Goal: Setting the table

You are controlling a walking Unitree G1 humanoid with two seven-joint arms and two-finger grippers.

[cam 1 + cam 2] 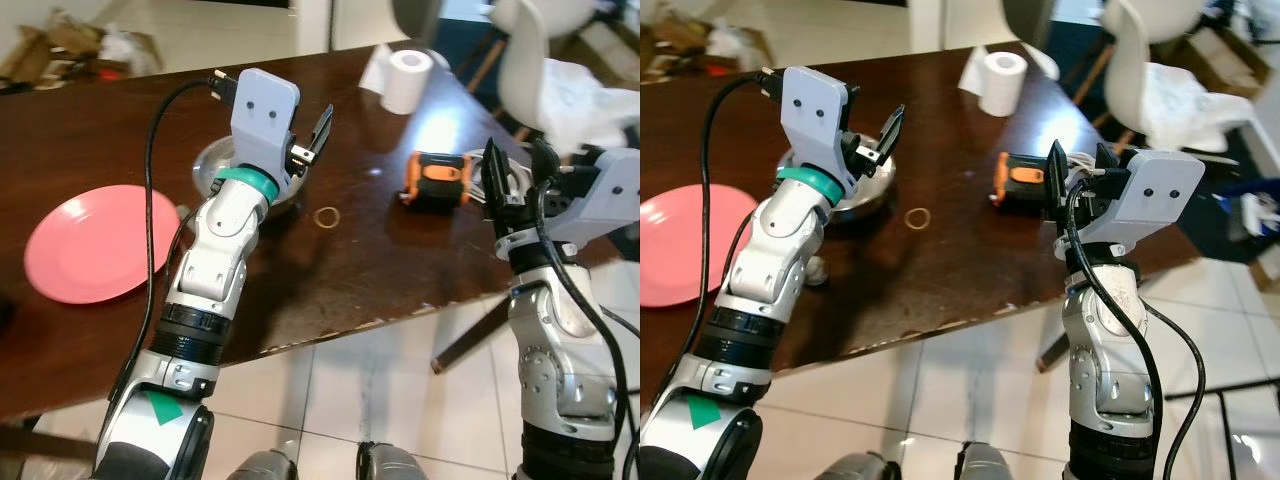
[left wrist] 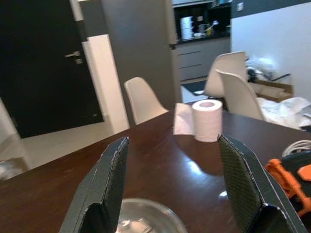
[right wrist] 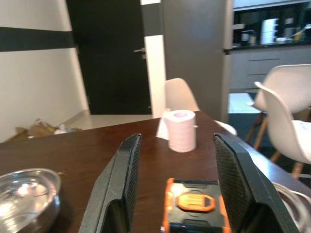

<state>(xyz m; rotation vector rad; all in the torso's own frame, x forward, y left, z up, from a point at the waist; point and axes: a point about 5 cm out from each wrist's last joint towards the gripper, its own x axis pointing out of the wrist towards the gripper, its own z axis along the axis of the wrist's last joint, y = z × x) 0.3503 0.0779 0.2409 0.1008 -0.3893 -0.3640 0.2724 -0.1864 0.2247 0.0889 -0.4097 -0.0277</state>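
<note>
Here the left tool point(image 1: 308, 140) hangs above the desk point(image 1: 350, 260) with its two black fingers point(image 2: 109, 187) spread apart and nothing between them. Just under and beyond it sits a metal bowl point(image 2: 146, 218), shiny and shallow, on the dark wood. The right tool point(image 1: 1078, 182) is also raised, its fingers wide apart, and it looks at an orange and black tape measure point(image 3: 193, 204) that lies just in front of it.

Farther to the robot's left a pink plate point(image 1: 95, 240) rests flat near the desk edge. A small ring point(image 1: 326, 216) lies between the bowl and the tape measure, and a paper roll point(image 1: 408, 80) stands at the far side.

I think the bowl is stiff and fairly light, but its polished wall may be slippery. The rim seems the best place to pinch, one finger inside and one outside. The plate looks like thin plastic, and lies flat, so taking its edge may be harder.
</note>
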